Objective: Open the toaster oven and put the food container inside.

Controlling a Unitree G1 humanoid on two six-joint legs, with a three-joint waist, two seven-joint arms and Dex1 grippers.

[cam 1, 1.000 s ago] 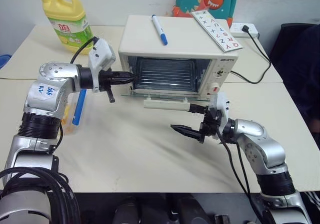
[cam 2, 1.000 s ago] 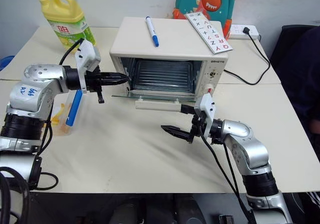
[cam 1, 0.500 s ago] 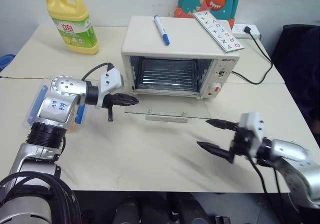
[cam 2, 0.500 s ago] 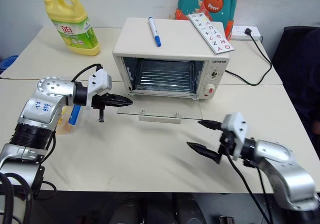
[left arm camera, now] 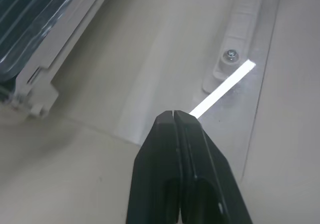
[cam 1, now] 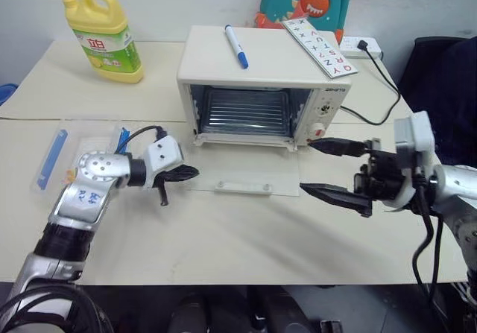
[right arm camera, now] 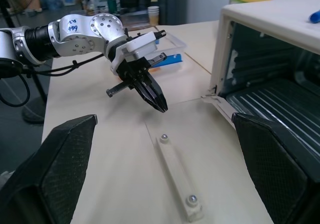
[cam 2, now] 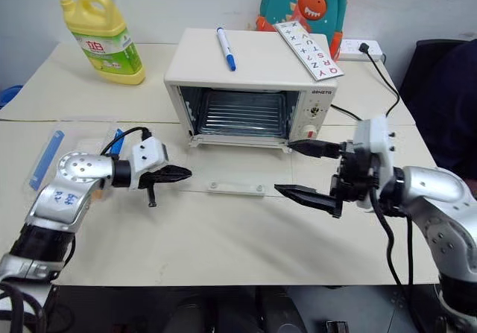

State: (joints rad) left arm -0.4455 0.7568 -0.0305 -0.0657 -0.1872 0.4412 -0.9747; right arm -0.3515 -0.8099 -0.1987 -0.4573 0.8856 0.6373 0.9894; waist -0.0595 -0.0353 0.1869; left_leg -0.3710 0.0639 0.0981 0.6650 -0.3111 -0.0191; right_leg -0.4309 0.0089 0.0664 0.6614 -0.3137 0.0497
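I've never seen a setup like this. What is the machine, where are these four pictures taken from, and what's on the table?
It is a two-armed robot. Two pictures look down from its head; the other two come from cameras on its wrists. On the table a toaster oven stands with its glass door lying flat open. A marker and a letter card lie on the oven. A clear food container lies at the left, a yellow bottle behind. The left claw is shut, the right claw open; neither holds anything.
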